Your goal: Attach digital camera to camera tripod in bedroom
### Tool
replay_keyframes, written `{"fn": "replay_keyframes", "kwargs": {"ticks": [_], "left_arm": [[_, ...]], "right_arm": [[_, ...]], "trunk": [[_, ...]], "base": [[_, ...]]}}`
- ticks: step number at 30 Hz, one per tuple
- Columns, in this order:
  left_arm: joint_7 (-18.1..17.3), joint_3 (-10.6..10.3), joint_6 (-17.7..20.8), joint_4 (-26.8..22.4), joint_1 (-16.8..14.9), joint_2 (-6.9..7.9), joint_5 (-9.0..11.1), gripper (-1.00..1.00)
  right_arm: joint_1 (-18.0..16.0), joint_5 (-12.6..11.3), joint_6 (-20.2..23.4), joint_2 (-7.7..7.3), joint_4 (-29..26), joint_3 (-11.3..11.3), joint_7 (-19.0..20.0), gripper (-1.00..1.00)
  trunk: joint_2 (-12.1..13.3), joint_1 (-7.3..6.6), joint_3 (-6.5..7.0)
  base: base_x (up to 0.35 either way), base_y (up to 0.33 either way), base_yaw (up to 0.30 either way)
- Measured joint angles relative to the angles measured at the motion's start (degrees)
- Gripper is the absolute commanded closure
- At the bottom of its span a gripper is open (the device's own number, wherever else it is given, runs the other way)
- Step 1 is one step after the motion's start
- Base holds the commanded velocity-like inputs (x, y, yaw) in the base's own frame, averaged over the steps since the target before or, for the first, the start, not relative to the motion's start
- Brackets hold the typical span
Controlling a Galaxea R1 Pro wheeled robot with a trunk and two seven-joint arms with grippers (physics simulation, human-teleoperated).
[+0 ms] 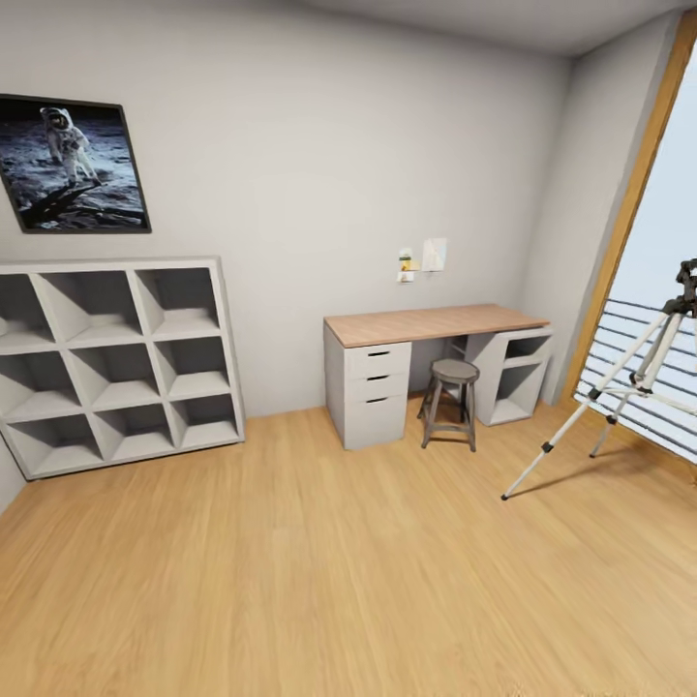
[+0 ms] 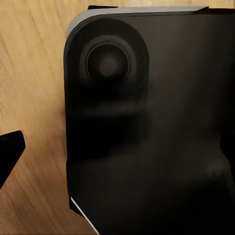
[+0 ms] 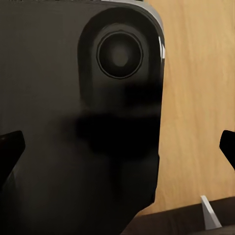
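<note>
Head view looks across a room with a light wood floor (image 1: 319,571) and pale walls. At about two o'clock, by the tall window (image 1: 668,242), stands the camera tripod (image 1: 639,378), its thin silver legs spread on the floor and its black head cut by the picture's edge. Toward one o'clock a desk (image 1: 436,324) with a wooden top and three drawers sits against the far wall, and a small round stool (image 1: 453,387) stands just in front of it. At ten o'clock an open white shelf unit (image 1: 116,363) leans against the wall, with a framed astronaut picture (image 1: 73,165) hanging above it.

Left wrist view shows a dark rounded robot body panel (image 2: 156,137) over the wood floor, with one black fingertip (image 2: 10,152) at the edge; whether the left gripper is spread or pressed together cannot be told. Right wrist view shows black fingertips (image 3: 10,149) at opposite edges, wide apart, so the right gripper (image 3: 117,147) is spread and holds nothing.
</note>
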Motion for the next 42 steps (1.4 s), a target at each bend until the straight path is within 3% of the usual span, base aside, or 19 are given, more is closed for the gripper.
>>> {"fn": "replay_keyframes", "kwargs": {"ticks": [42], "left_arm": [[0.07, 0.02, 0.0, 0.01, 0.0, 0.07, 0.08, -1.0]], "right_arm": [[0.0, -0.23, -0.12, 0.0, 0.0, -0.13, -0.1, -1.0]], "trunk": [[0.0, 0.0, 0.0]], "base": [[0.0, 0.0, -0.243]]}}
